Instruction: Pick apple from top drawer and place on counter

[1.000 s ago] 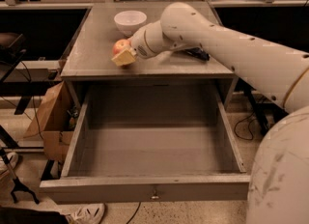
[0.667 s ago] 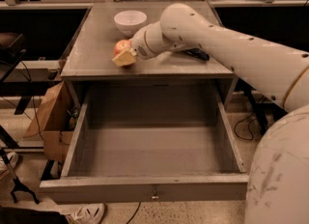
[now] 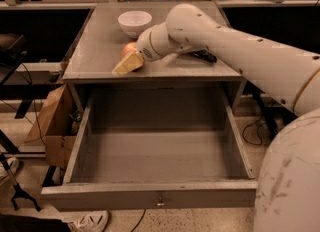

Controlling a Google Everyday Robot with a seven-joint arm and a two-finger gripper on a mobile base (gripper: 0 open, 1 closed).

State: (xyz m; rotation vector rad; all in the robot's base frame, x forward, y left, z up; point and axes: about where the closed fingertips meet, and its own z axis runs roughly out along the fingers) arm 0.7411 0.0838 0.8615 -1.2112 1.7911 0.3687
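Observation:
The apple is red-orange and sits on the counter near its front left part, in front of the white bowl. My gripper reaches in from the right and is right at the apple, with a tan finger lying along its front side. The apple is partly hidden behind the gripper. The top drawer is pulled fully out below the counter, and its inside shows nothing in it.
A white bowl stands at the back of the counter. A dark object lies on the counter under my arm. A cardboard box stands on the floor left of the cabinet. Shoes show at the bottom left.

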